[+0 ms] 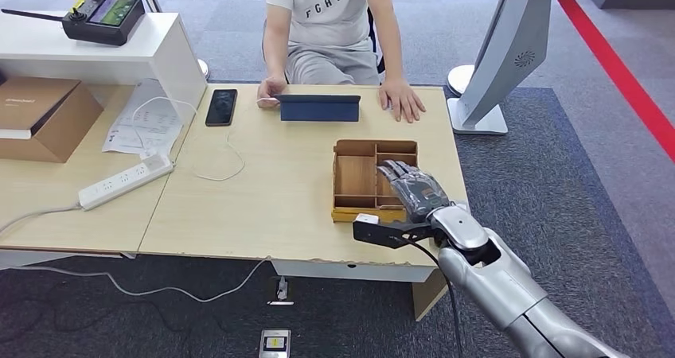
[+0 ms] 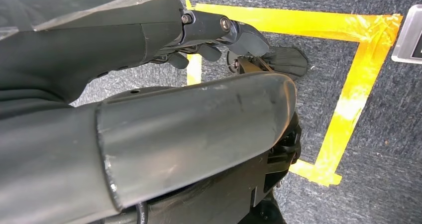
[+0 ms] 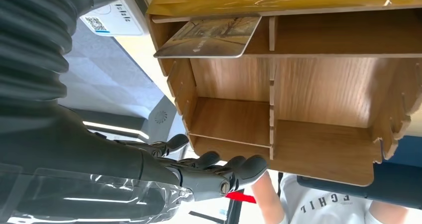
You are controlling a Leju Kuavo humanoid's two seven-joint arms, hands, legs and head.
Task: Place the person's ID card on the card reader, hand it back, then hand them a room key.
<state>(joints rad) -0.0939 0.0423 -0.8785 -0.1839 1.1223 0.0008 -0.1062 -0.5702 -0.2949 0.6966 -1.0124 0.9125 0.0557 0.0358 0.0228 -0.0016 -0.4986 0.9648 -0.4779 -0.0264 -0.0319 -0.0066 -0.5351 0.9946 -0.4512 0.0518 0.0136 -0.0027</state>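
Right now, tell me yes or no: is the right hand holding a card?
No. The right hand hovers with nothing in its fingers, while the card lies apart in the wooden tray.

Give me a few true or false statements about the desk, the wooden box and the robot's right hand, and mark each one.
1. The right hand hovers over the wooden box. True.
2. The right hand holds a card. False: its fingers are spread and empty.
3. A card lies in a compartment of the wooden box. True.
4. The black phone sits inside the wooden box. False: it lies on the table, near the far edge.
5. The person rests a hand on the table beside a blue case. True.
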